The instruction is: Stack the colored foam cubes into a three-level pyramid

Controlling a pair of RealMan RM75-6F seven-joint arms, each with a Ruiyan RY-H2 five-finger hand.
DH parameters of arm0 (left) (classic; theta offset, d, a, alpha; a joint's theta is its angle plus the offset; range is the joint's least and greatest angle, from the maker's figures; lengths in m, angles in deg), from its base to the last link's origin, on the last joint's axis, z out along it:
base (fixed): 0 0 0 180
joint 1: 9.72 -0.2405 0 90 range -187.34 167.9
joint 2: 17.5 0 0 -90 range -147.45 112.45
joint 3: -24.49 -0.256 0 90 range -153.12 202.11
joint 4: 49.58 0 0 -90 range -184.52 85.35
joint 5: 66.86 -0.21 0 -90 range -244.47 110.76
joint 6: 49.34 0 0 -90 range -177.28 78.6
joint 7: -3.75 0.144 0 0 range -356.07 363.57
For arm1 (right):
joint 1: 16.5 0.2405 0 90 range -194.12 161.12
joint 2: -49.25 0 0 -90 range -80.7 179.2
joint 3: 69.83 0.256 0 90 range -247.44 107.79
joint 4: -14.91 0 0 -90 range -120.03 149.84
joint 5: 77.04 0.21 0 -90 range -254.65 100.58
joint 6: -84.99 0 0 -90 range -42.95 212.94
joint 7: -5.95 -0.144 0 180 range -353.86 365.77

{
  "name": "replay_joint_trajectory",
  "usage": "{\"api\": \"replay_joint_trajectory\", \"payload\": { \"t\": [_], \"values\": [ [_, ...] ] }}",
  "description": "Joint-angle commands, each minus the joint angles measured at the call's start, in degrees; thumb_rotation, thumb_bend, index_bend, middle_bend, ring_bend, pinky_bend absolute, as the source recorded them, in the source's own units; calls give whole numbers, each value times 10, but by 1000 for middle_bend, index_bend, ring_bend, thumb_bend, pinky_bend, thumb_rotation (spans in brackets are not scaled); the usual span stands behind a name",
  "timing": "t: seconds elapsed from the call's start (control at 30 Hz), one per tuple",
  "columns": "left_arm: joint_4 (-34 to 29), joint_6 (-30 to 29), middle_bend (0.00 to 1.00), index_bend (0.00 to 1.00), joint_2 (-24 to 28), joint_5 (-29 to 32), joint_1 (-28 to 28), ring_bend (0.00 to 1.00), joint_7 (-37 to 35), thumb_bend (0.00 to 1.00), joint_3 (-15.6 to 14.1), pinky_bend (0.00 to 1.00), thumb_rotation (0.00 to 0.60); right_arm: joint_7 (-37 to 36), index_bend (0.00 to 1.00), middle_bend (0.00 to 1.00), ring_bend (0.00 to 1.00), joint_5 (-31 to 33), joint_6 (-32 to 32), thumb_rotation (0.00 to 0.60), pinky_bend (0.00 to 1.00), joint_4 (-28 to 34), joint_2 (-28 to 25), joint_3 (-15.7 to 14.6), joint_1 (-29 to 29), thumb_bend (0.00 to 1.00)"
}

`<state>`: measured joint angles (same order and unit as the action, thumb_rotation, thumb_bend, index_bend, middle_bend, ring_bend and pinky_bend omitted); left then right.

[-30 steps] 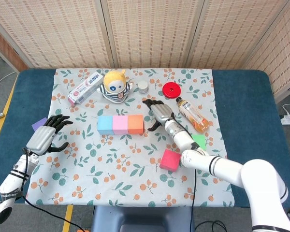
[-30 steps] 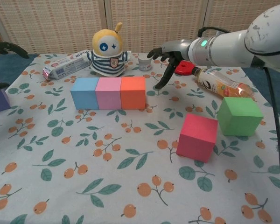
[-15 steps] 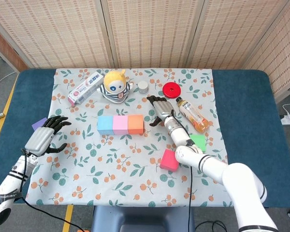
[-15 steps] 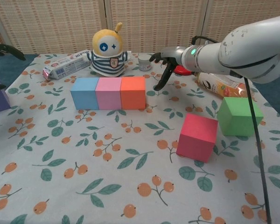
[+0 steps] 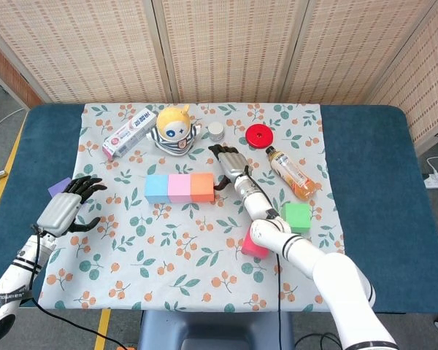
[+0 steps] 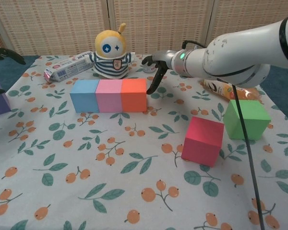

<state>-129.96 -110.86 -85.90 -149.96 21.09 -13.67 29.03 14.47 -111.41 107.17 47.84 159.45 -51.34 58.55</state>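
Observation:
Blue point(image 5: 157, 188), pink point(image 5: 179, 187) and orange point(image 5: 202, 187) cubes form a tight row mid-cloth. My right hand point(image 5: 228, 164) is at the row's right end with fingers spread, its fingertips point(image 6: 151, 86) touching the orange cube's point(image 6: 134, 95) right side; it holds nothing. Nearer the front lie a red cube point(image 6: 203, 140), partly hidden by my right arm in the head view, and a green cube point(image 6: 245, 119) to its right. A purple cube point(image 5: 59, 187) sits at the cloth's left edge. Just in front of it, my left hand point(image 5: 66, 208) hovers empty with fingers apart.
Behind the row stand a yellow doll point(image 5: 174, 127), a toothpaste box point(image 5: 129, 132), a small jar point(image 5: 216, 131) and a red lid point(image 5: 260, 135). An orange drink bottle point(image 5: 292, 173) lies right of my right hand. The floral cloth point(image 5: 168, 255) covers a blue table.
My right hand swung left from beside the bottle until it met the orange cube, and the three-cube row slid slightly left. The left hand barely moved.

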Motion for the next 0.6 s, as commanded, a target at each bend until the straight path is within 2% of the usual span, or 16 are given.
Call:
{"api": "replay_joint_trajectory", "payload": {
  "t": [0.03,0.2,0.3,0.4,0.47,0.53,0.6],
  "values": [
    [1,2,93,196,-1,1,0,27,1,331,0,82,600,-2,0,0,0,-10,-2,600,0,-6,3,2,-1,66],
    [5,12,93,196,-4,6,4,27,-3,331,1,82,600,1,0,0,0,-27,12,600,0,19,-17,0,-16,67],
    [14,34,94,193,-6,13,11,27,-15,332,1,81,600,3,0,0,0,-43,49,600,0,89,-59,-3,-44,68],
    [28,63,94,174,-7,22,22,27,-28,331,2,82,600,2,0,0,0,-61,106,600,0,218,-137,-7,-92,68],
    [43,88,90,154,-10,37,31,27,-32,331,5,82,600,8,0,0,0,-71,145,600,0,326,-206,-15,-129,68],
    [64,116,77,118,-17,62,38,21,-26,331,10,88,600,19,0,0,0,-79,183,600,0,429,-276,-26,-165,68],
    [83,143,60,66,-23,92,43,12,-21,330,16,96,600,26,0,0,0,-90,215,600,0,504,-332,-37,-195,68]
  ]
}}
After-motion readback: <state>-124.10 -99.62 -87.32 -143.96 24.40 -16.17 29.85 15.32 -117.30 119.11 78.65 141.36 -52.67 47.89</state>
